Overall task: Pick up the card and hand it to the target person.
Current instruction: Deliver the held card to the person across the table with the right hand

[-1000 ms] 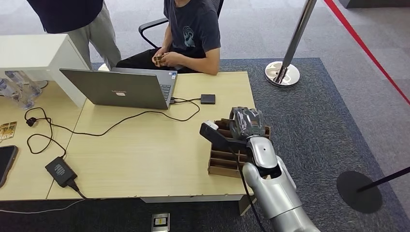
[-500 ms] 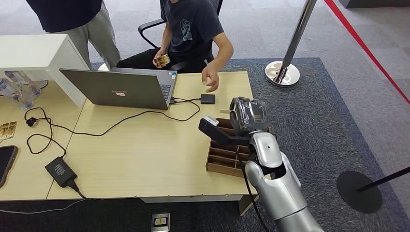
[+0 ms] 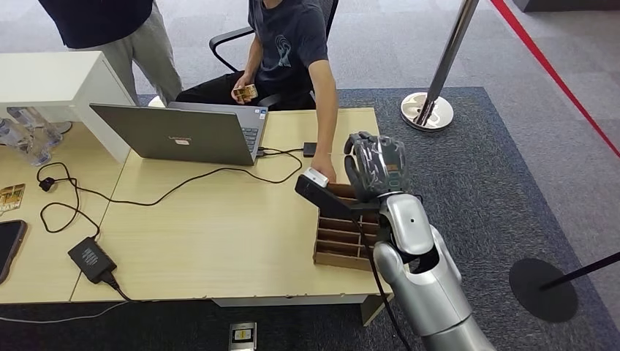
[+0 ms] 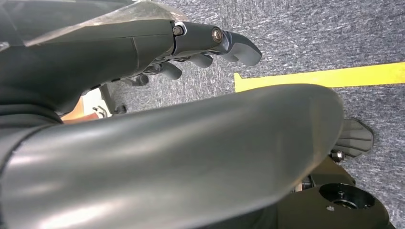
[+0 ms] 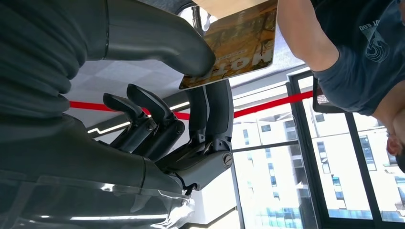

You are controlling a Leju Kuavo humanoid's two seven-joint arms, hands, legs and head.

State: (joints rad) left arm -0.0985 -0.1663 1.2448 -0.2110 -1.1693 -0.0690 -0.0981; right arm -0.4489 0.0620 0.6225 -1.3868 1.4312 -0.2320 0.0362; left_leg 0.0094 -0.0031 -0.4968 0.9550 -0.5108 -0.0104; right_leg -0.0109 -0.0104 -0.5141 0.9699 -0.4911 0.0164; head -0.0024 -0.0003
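Robot hand (image 5: pixel 157 119) — card (image 5: pixel 234 47) between fingertips

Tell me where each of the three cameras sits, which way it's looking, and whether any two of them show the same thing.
Head view: high on the robot, looking forward and down at the table; the right arm rises from below, right hand raised toward the seated person.
Left wrist view: behind the left hand, facing carpeted floor with a yellow line.
Right wrist view: behind the right hand, which holds the card, looking toward windows.
Shared: head and right wrist views both show the right hand and the seated person's reaching arm.
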